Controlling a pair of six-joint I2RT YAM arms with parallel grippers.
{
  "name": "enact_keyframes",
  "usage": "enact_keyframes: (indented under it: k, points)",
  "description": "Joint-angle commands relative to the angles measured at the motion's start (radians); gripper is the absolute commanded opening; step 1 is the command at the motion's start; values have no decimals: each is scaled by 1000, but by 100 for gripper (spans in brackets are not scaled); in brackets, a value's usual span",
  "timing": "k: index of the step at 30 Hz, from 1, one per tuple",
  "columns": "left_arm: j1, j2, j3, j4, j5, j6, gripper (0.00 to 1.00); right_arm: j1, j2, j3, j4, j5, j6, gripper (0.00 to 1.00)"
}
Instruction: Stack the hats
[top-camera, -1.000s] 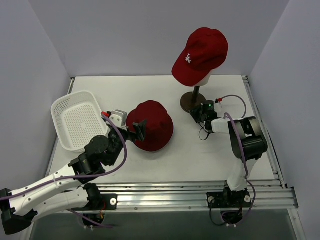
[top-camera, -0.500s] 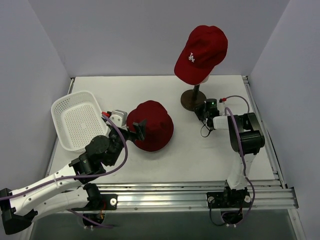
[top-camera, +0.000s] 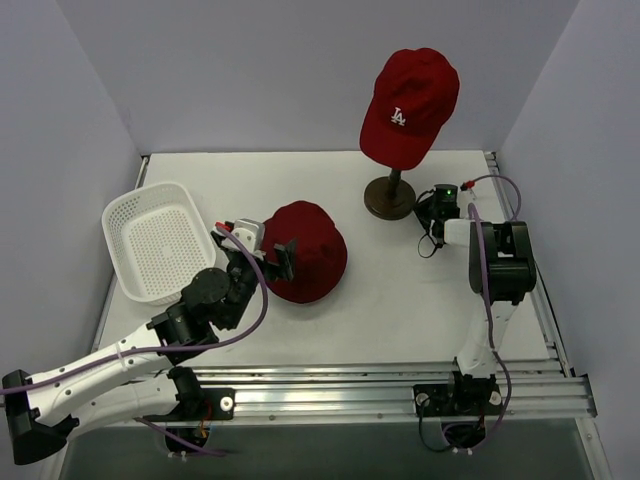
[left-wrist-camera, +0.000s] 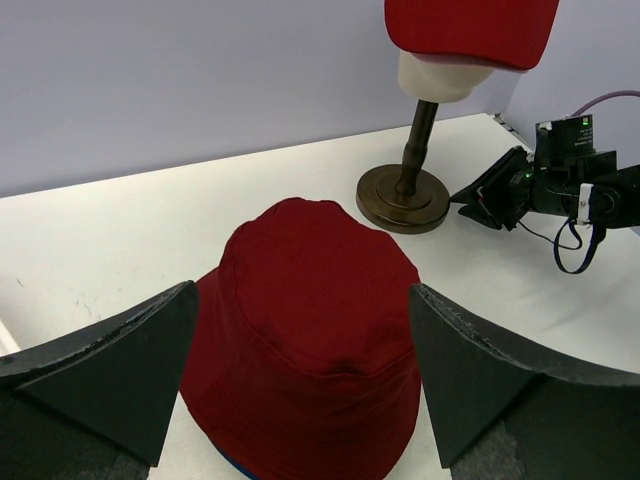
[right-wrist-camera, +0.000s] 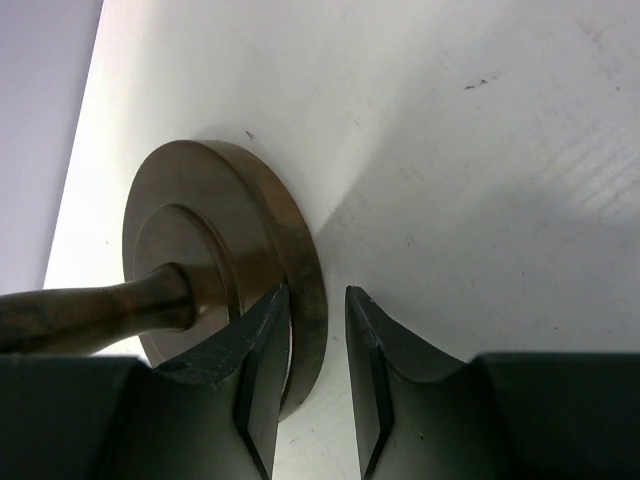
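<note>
A dark red bucket hat (top-camera: 305, 250) lies on the table, also in the left wrist view (left-wrist-camera: 310, 340). A sliver of the blue bucket hat (left-wrist-camera: 237, 467) shows under its brim. My left gripper (top-camera: 272, 262) is open and wide, its jaws well above the hat. The red LA cap (top-camera: 410, 100) sits on the cream mannequin head (left-wrist-camera: 445, 75). My right gripper (top-camera: 425, 207) has its fingers (right-wrist-camera: 265, 350) close together around the rim of the stand's round base (right-wrist-camera: 215, 265). The pink cap is out of view.
A white mesh basket (top-camera: 158, 240) stands at the left. The stand's brown base (top-camera: 390, 200) and pole (left-wrist-camera: 420, 135) are at the back right. A metal rail (top-camera: 400, 385) runs along the near edge. Walls close in on three sides.
My right gripper has swung right and back around the stand's base. The stand and red cap turned with it, logo now further right. My left gripper edged towards the bucket hat.
</note>
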Motion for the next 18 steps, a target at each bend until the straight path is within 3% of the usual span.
enact_keyframes:
  k: [1, 10, 15, 18]
  points:
    - [-5, 1, 3, 53, -16, 11, 95, 7, -59, 48, -91, 7, -113, 25]
    - [-2, 18, 7, 56, -22, 19, 95, 7, -431, -90, -139, -33, -205, 31]
    - [0, 28, 16, 50, 7, -4, 95, 16, -687, -150, -209, -28, -227, 44]
    - [32, 56, 77, 27, 103, -54, 93, 16, -789, -145, -257, -31, -245, 51]
